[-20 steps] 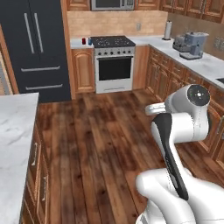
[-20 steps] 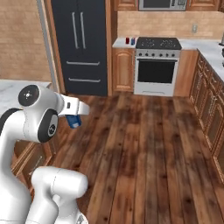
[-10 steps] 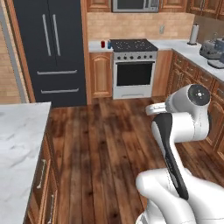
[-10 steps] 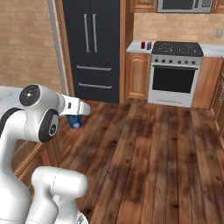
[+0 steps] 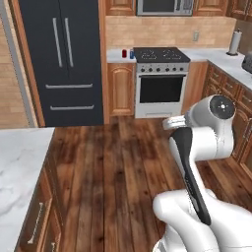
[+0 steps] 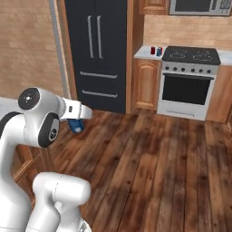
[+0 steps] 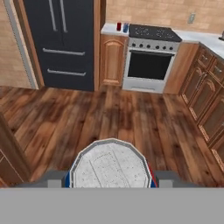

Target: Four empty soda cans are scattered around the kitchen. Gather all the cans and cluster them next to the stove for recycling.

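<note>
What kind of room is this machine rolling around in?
A home kitchen, it seems: a stove with an oven front, a tall dark fridge, a microwave above, and wooden cabinets under pale counters.

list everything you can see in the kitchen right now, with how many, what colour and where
soda cans: three, two red and one blue, upright on the counter just left of the stove
held soda can: one, blue with silver top, between the fingertips
stove: one, black cooktop over steel oven, back wall
fridge: one, dark, left of the cans
microwave: one, above the stove
paper towel roll: one, white, right counter
marble counter: one, white, near left
gripper: one, closed on the held soda can
</note>
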Available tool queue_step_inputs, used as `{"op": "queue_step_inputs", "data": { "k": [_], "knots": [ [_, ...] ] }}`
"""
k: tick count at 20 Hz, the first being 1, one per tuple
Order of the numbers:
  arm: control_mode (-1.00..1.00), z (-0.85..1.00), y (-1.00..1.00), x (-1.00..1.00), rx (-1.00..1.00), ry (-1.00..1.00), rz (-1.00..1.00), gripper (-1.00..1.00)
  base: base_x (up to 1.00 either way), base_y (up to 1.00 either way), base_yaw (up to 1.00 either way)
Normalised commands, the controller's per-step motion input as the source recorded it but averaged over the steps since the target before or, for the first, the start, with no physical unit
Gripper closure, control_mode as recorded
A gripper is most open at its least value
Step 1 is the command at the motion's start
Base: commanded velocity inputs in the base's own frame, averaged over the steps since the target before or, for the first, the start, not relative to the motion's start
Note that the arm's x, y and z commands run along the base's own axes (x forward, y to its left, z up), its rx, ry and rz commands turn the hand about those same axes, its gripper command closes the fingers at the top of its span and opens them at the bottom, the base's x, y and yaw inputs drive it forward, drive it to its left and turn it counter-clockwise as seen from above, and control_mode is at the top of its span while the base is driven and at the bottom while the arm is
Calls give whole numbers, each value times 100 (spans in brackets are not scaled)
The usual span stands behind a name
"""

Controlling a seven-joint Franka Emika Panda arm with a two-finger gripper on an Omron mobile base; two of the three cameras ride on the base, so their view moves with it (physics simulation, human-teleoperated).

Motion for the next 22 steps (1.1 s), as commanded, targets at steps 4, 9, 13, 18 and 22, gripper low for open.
{"op": "queue_step_inputs", "data": {
  "k": [4,9,13,18,22],
  "knots": [
    [100,0,0,0,0,0,0,100,63,-69,0],
    [100,0,0,0,0,0,0,100,86,-51,0],
    [100,0,0,0,0,0,0,100,100,-36,0],
    [100,0,0,0,0,0,0,100,100,-38,1],
    [100,0,0,0,0,0,0,100,96,-44,1]
  ]
}}
